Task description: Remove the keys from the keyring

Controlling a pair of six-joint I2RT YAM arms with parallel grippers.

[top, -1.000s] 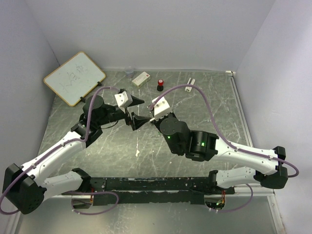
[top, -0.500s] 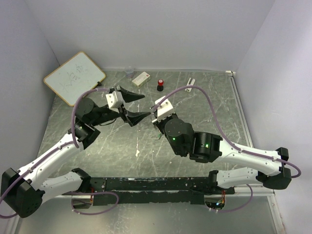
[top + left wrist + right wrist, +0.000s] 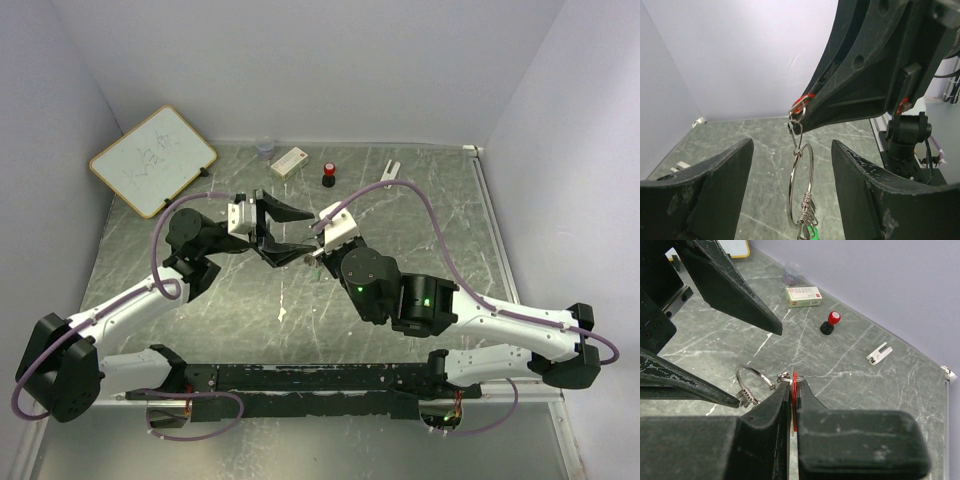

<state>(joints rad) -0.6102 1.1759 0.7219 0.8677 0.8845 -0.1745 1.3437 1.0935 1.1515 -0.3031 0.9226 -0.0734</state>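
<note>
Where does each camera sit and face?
Top: overhead, behind both arms, looking down at the table; both show.
Left wrist: on the left gripper, facing the keyring hanging from the right gripper; own fingers frame it.
Right wrist: looking along its own fingers, shut on the red key, toward the far wall.
Shared: both wrist views show the keyring.

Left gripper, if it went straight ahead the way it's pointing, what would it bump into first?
Most likely the keyring, dangling ahead of the left gripper, in line with the gap between its open fingers. It hangs from the red key pinched by the right gripper. How far ahead is unclear.
</note>
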